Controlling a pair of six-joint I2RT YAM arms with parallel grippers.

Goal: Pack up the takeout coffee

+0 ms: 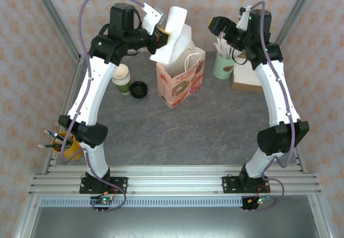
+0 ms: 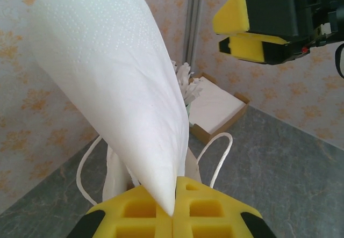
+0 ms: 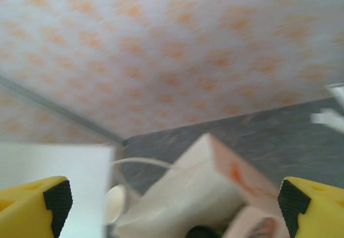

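Takeout coffee (image 1: 138, 89) well apart from left claw (image 1: 162, 34)

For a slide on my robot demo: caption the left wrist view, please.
The left gripper, shut on a white paper napkin, holds it above the paper bag and its cord handles.

bag, napkins and straws on the table

a paper bag (image 1: 180, 82) printed with doughnuts stood upright at mid-table, its mouth open; a white napkin (image 2: 118, 87), rolled to a cone, rose above that mouth; right of the bag stood a mint-green holder (image 1: 222, 66) of wrapped straws, just beside a cardboard box of napkins (image 1: 244, 79); left of the bag was a stack of cream cups (image 1: 121, 74); a yellow cup of pens (image 1: 72, 144) sat at the near left edge of the grey table (image 1: 183, 136)
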